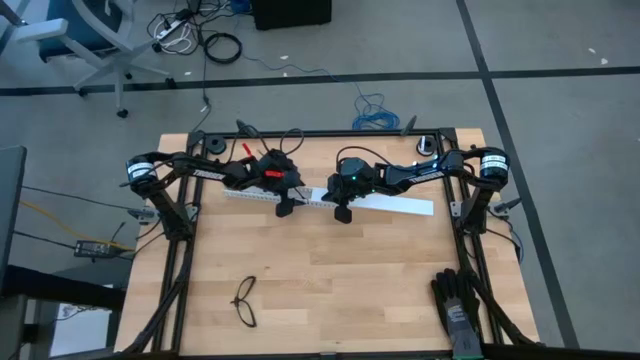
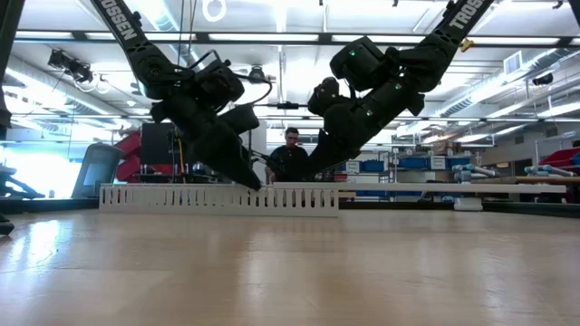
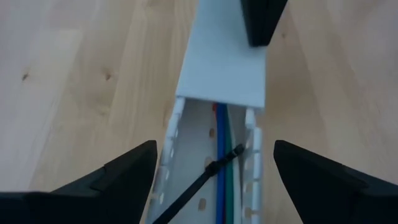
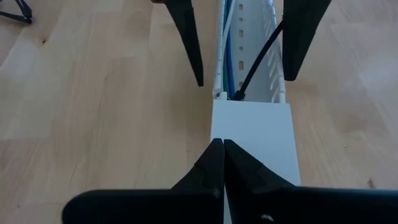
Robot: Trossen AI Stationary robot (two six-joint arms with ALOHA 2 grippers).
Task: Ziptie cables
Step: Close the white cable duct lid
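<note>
A white slotted cable duct (image 1: 250, 196) lies across the far half of the table. A flat white cover (image 1: 400, 204) closes its right part. In the open channel lie the cables (image 3: 221, 149), blue, green and orange. The thin black ziptie (image 3: 205, 177) slants across them, one end (image 4: 239, 94) down in the channel by the cover's edge, the rest leaning over a slotted wall. My left gripper (image 3: 214, 149) is open. Its fingers stand on either side of the duct and touch nothing that I can see. My right gripper (image 4: 222, 144) is shut over the cover. My right gripper sets its shut fingertips (image 3: 264, 25) on the top of the white cover (image 4: 249, 124), close to the cover's end beside the open channel. It comes slanting down from the table's right, along the duct. The cover lies flat on the duct.
Black thin-framed glasses (image 1: 245, 300) lie near the front left of the table. A black glove (image 1: 455, 300) lies at the front right. Bare wood fills the middle and near part of the table. A person (image 2: 290, 154) shows in the room beyond the table.
</note>
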